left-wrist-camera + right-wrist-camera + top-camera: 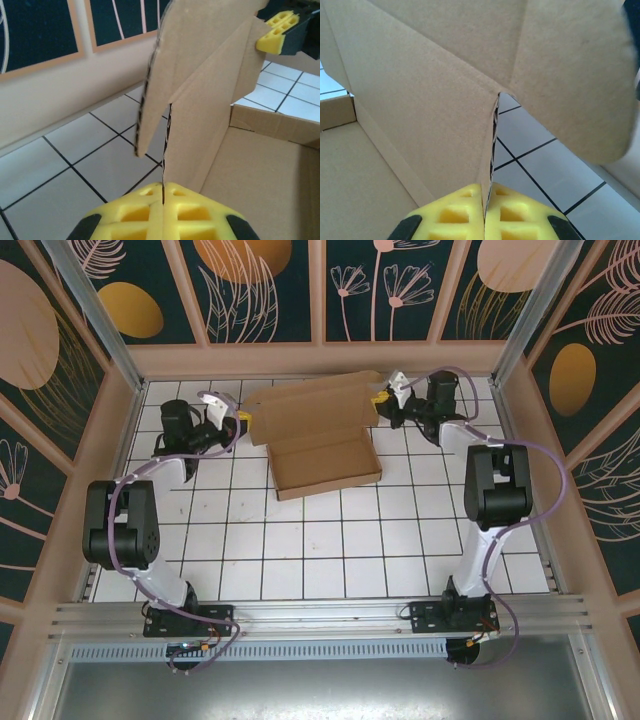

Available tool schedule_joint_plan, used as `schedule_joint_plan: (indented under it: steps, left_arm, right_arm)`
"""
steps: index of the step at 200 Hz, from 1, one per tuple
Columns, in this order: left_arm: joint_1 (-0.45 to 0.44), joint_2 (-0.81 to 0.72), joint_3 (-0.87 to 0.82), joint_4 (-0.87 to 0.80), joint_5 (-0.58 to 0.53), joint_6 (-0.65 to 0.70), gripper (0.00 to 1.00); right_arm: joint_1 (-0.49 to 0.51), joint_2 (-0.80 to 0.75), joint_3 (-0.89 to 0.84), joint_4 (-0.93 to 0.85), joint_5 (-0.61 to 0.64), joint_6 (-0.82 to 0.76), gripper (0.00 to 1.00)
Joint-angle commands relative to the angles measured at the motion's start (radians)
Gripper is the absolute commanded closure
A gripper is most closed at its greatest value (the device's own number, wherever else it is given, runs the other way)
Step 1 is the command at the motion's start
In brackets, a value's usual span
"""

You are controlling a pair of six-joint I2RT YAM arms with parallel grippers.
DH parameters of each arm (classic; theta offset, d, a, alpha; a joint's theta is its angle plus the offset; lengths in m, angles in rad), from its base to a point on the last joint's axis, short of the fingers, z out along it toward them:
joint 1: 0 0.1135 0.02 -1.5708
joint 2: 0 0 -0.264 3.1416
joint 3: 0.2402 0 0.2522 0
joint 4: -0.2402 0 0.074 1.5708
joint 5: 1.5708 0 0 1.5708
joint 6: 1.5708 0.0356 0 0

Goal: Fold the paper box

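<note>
Since the paper box sits just above centre in the top view, its upright lid runs left to right behind the tray. The left gripper and right gripper each pinch one lid end, the left one slightly nearer the front.
</note>
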Motion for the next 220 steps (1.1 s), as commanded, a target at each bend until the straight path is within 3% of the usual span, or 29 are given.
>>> schedule_joint_plan:
  steps: [1,35,72,92,123,169,220]
  left_arm:
    - [-0.018,-0.022,-0.010,0.023,-0.077,-0.015,1.00]
    - [-0.071,-0.057,-0.083,0.131,-0.199,-0.160,1.00]
    - [-0.137,-0.088,-0.154,0.185,-0.357,-0.340,0.96]
    - [-0.143,-0.117,-0.224,0.276,-0.385,-0.448,0.93]
    - [-0.174,-0.149,-0.278,0.280,-0.400,-0.451,0.93]
    - [-0.190,-0.187,-0.368,0.319,-0.451,-0.487,0.94]
    - [-0.209,-0.228,-0.458,0.333,-0.507,-0.533,0.96]
  right_arm:
    - [0.039,-0.086,-0.053,0.002,0.074,0.036,0.96]
    - [0.139,-0.177,-0.166,0.099,0.341,0.203,0.93]
    - [0.255,-0.247,-0.269,0.182,0.609,0.359,1.00]
    - [0.288,-0.256,-0.298,0.221,0.716,0.537,1.00]
    - [0.346,-0.255,-0.330,0.267,0.880,0.718,1.00]
    - [0.425,-0.298,-0.512,0.507,1.012,0.806,1.00]
    - [0.491,-0.287,-0.613,0.598,1.080,0.850,1.00]
